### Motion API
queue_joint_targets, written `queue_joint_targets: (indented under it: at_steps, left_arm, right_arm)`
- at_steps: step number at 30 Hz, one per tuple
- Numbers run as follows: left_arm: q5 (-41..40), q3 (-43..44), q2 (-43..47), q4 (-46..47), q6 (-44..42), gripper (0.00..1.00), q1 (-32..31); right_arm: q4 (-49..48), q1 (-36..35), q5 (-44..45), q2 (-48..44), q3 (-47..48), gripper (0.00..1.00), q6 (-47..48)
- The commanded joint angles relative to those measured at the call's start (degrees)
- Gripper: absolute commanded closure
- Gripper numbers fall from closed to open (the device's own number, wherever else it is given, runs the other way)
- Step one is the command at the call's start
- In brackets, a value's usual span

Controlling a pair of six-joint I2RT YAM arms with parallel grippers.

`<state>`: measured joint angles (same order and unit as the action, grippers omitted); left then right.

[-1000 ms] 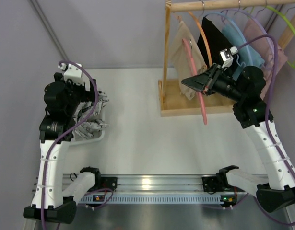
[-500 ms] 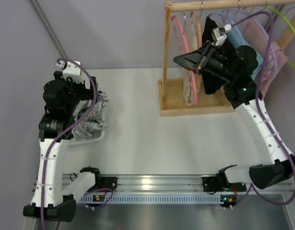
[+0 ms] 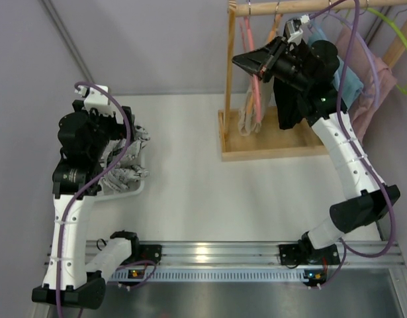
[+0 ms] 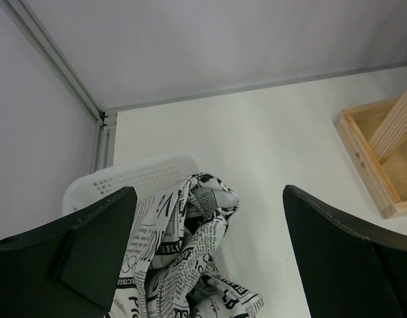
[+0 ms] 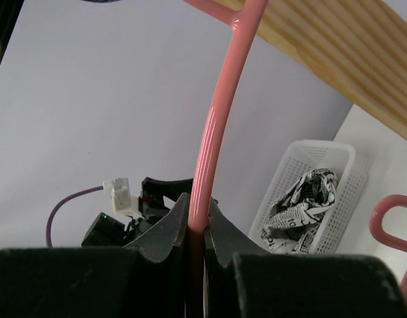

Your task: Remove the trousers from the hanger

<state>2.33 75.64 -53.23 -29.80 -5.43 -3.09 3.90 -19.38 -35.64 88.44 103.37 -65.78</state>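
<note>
The newspaper-print trousers (image 3: 124, 169) lie crumpled in a white basket (image 3: 132, 191) at the left, off any hanger. They also show in the left wrist view (image 4: 183, 252). My left gripper (image 3: 117, 115) hangs well above them, open and empty, its jaws wide apart (image 4: 210, 199). My right gripper (image 3: 237, 61) is high at the clothes rack, shut on a bare pink hanger (image 5: 220, 119). The hanger's top is up at the wooden rail (image 5: 335, 46). The hanger shows below the gripper in the top view (image 3: 257, 86).
The wooden rack (image 3: 269, 151) stands at the back right, holding beige trousers (image 3: 248, 118), a black garment (image 3: 289, 99), a blue one (image 3: 335, 66) and a mauve one (image 3: 376, 86). Another part of my pink hanger (image 5: 388, 212) sits beside my right gripper. Grey walls close off the back and left.
My right arm has lifted the pink hanger from low in front of the rack up and left to the rail. The left arm has barely moved.
</note>
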Motion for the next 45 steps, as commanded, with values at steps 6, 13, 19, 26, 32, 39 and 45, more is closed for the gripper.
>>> queue_joint_targets:
  at_steps: [6,13,19,26,32,39,45]
  left_arm:
    - [0.48,-0.66,0.76,1.06,1.74,0.02,0.1]
    - [0.31,-1.1,0.85,1.06,1.92,0.02,0.1]
    - [0.48,-0.58,0.59,0.97,1.65,0.02,0.1]
    - [1.1,-0.23,0.85,0.97,1.65,0.02,0.1]
    - [0.57,1.18,0.76,0.97,1.91,0.02,0.1]
    - [0.75,1.36,1.38,0.97,2.62,0.02,0.1]
    - [0.92,1.18,1.47,1.06,3.32,0.02,0.1]
  right_arm:
    - [-0.38,-0.4,3.21,2.78,5.17,1.0,-1.19]
    - [0.22,-0.49,3.56,3.84,3.33,1.0,-2.77]
    - [-0.12,-0.49,3.65,3.4,1.57,0.56,-2.34]
    - [2.5,-0.57,4.87,-1.95,0.78,0.34,1.44]
    - [9.09,-0.49,7.68,-7.22,-1.06,0.15,6.01]
    - [12.79,-0.57,9.27,-13.38,-7.48,0.07,9.61]
    - [14.47,-0.31,9.18,-17.07,-11.17,0.06,13.04]
